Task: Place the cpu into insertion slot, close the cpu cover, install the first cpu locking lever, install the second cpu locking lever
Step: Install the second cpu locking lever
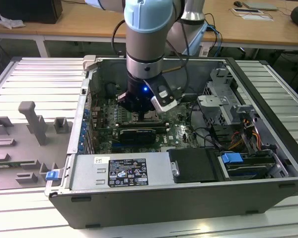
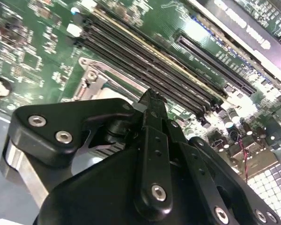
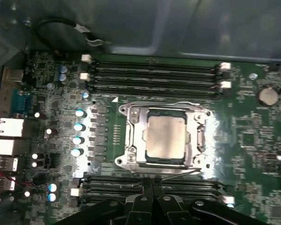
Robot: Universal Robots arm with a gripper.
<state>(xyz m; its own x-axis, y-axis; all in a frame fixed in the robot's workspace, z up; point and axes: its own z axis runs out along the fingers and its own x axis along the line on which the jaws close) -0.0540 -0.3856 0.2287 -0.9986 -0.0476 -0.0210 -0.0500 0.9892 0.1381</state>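
Note:
In the first wrist view the cpu point(image 3: 166, 136), pale silver-grey, lies flat in the insertion slot point(image 3: 131, 112) on the green board. The cpu cover point(image 3: 197, 139) is down around it, framing its top. A thin wire lever point(image 3: 178, 104) runs along the slot's far side. A second wire lever point(image 3: 178, 174) runs along the side nearest the gripper. My gripper point(image 3: 152, 183) hangs just beside that near lever, its black fingers pressed together with nothing seen between them. The second wrist view shows the gripper point(image 2: 151, 93) tip close to the slot's corner point(image 2: 91, 79). In the exterior view the gripper point(image 1: 141, 113) sits low inside the case.
Long black memory slots point(image 3: 154, 75) flank the socket on both sides. In the exterior view a black card point(image 1: 136, 134) stands just in front of the gripper. The power supply point(image 1: 119, 171) lies in front, a drive cage point(image 1: 223, 99) to the right, and a grey fixture tray point(image 1: 25, 134) sits outside the case.

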